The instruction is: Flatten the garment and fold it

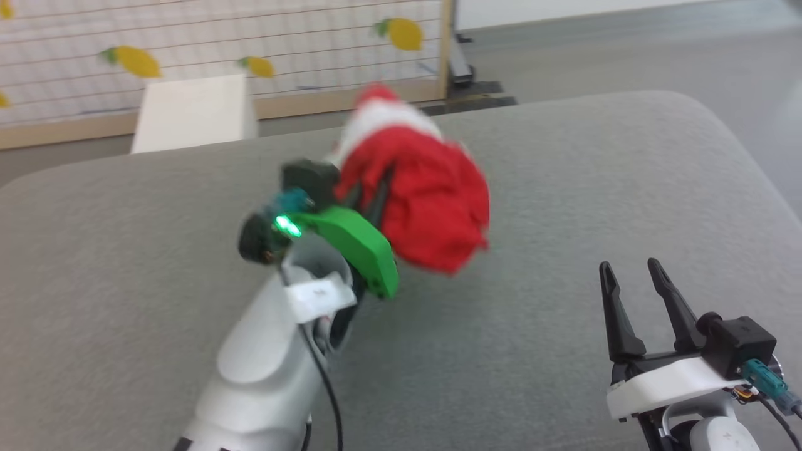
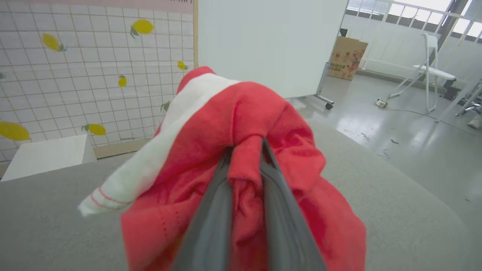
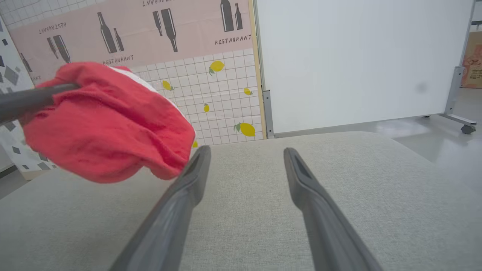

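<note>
At lower right of the head view, the right tool (image 1: 630, 266) rests with its fingers apart and nothing between them, above the grey table (image 1: 564, 188). Mid-frame, the left tool (image 2: 244, 148) is clamped on the garment (image 1: 432, 200), which hangs bunched up, clear of the table. At upper left stand a white box (image 1: 194, 113) and a lemon-tiled panel (image 1: 188, 37).

Over the grey cloth-covered desk (image 1: 188, 207), the left gripper (image 1: 376, 191) is closed on the bunched red garment (image 1: 432, 213), whose white stripe points away, while the right gripper (image 1: 630, 270) stays apart at the lower right, its fingers spread, holding nothing.
</note>
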Motion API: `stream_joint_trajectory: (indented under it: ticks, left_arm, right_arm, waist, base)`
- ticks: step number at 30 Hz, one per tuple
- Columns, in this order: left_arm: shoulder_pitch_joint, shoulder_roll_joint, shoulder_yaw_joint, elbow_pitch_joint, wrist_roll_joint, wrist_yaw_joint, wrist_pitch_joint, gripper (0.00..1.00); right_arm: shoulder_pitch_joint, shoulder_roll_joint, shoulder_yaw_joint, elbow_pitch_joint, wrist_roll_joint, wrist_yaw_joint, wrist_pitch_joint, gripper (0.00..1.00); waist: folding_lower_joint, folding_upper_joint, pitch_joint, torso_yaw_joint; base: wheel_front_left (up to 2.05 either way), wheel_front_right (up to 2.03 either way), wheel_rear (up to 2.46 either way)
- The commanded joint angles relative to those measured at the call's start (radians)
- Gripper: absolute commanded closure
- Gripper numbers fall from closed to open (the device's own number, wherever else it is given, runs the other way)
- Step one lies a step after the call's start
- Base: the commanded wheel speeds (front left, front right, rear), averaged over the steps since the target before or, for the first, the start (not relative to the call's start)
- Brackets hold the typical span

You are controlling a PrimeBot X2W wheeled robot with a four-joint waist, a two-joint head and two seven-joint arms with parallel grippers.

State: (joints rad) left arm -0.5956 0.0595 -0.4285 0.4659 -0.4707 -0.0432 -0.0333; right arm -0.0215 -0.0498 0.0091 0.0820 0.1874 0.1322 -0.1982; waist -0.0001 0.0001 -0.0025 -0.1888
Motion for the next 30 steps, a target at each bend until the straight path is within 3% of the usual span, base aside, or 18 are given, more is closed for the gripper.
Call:
stream_joint_trajectory:
  ticks: [1,12,13,14,15,20,21,25,30]
  left_arm:
    - [0.003,-0.002,-0.025,0.033,0.005,-0.005,0.018,1.00]
    - [-0.077,-0.009,-0.219,0.414,-0.014,-0.019,0.372,1.00]
    - [-0.083,-0.009,-0.228,0.426,-0.031,-0.019,0.408,0.89]
    - [-0.087,-0.009,-0.231,0.429,-0.045,-0.016,0.425,0.53]
    - [-0.093,-0.009,-0.236,0.426,-0.058,-0.014,0.432,0.00]
    - [-0.111,-0.009,-0.216,0.383,-0.103,0.013,0.324,0.00]
    - [-0.115,-0.009,-0.189,0.336,-0.118,0.020,0.203,0.00]
    - [-0.101,0.000,-0.146,0.252,-0.129,0.012,0.030,0.00]
    - [-0.043,0.052,-0.073,0.121,-0.120,0.041,-0.188,0.00]
  right_arm:
    - [-0.001,0.000,0.000,-0.006,0.002,-0.002,0.001,0.00]
    - [-0.053,0.000,0.029,0.021,0.052,-0.002,-0.033,0.00]
    - [-0.056,0.000,0.029,0.027,0.054,-0.002,-0.036,0.00]
    - [-0.058,0.000,0.029,0.031,0.056,-0.002,-0.039,0.00]
    - [-0.060,0.000,0.027,0.036,0.057,-0.002,-0.041,0.00]
    - [-0.063,0.000,0.018,0.045,0.055,-0.002,-0.050,0.00]
    - [-0.058,0.000,0.005,0.045,0.048,-0.002,-0.053,0.00]
    - [-0.048,0.000,-0.012,0.038,0.036,-0.002,-0.054,0.00]
    - [-0.046,0.000,-0.020,0.019,0.027,-0.002,-0.053,0.00]
  waist:
    - [0.0001,-0.0001,0.020,-0.090]
    - [0.0001,-0.0001,0.129,-0.158]
    - [0.0001,-0.0001,0.132,-0.158]
    - [0.0001,-0.0001,0.134,-0.156]
    - [0.0001,-0.0001,0.135,-0.151]
    - [0.0001,-0.0001,0.124,-0.112]
    - [0.0001,-0.0001,0.110,-0.070]
    - [0.0001,-0.0001,0.092,-0.007]
    - [0.0001,-0.0001,0.077,0.053]
  base:
    - [0.00,0.00,0.00]
    - [0.00,0.00,0.00]
    - [0.00,0.00,0.00]
    - [0.00,0.00,0.00]
    - [0.00,0.00,0.00]
    - [0.00,0.00,0.00]
    - [0.00,0.00,0.00]
    - [0.00,0.00,0.00]
    - [0.00,0.00,0.00]
